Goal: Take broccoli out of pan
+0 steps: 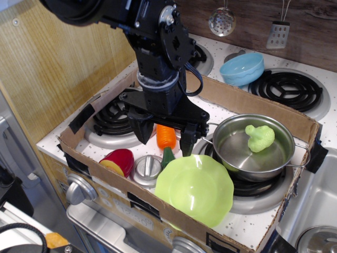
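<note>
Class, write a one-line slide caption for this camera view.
Open gripper hovers over the carrot, left of the pan holding the broccoli.

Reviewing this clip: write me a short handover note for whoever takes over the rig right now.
Gripper: open, holding nothing, hanging over the carrot, left of the pan.
Broccoli: inside the pan, lying near the middle of its floor.
Pan: on the front right burner, beside the lime-green plate.
Done: nothing visible; broccoli not yet touched.
Left: move right over the pan, grasp the broccoli, lift it out, set it down outside.
</note>
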Available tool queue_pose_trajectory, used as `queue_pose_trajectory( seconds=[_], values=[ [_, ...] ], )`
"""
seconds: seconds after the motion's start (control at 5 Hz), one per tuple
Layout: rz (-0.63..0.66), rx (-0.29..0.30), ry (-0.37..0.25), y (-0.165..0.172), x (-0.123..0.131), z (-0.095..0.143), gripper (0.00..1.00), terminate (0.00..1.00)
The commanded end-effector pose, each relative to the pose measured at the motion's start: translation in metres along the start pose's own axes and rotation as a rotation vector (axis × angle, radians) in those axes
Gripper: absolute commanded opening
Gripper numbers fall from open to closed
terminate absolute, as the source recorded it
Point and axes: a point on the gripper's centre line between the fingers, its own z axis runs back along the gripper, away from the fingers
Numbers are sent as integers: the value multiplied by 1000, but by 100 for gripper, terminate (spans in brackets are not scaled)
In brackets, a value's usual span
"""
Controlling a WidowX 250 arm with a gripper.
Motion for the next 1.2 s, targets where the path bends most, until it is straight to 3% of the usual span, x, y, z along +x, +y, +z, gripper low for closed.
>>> queue_pose_trajectory(
  seconds=[0.0,0.4,0.6,0.8,1.0],
  values=[
    [0,0,0,0,0,0,100,0],
    [-443,43,53,-10,30,24,100,0],
    [-574,32,32,-20,38,28,100,0],
    [-814,-11,-11,-49,38,25,100,0],
    [-839,-54,-64,-74,34,25,100,0]
  ],
)
